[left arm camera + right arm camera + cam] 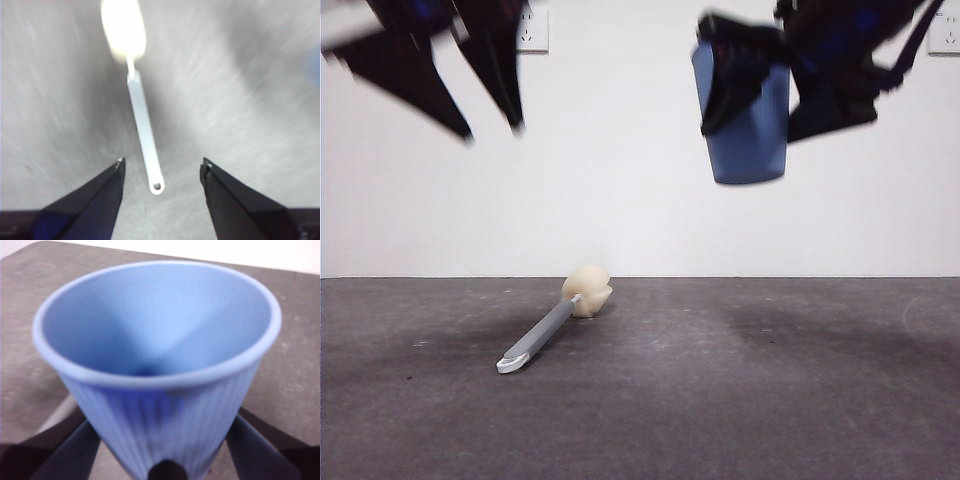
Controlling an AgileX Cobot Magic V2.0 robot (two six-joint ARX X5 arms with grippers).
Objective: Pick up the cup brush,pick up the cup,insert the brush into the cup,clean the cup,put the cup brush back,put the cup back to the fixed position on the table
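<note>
The right gripper (pixel 760 95) pinches the cup (pixel 745 125), a pale blue ribbed tumbler, held upright high above the table (pixel 770 400); its inside looks empty. The left gripper (pixel 161 167) hangs above with jaws spread, holding nothing. Below it the brush (pixel 552 328) lies flat on the table, cream sponge head away from the camera, grey handle toward it.

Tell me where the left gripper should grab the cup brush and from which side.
Grip the cup brush on its slim grey handle, around mid-length, coming straight down from above. It lies flat on the table, and the left gripper, open, is still high above the handle's looped end. The sponge head is probably too soft to hold firmly.
</note>
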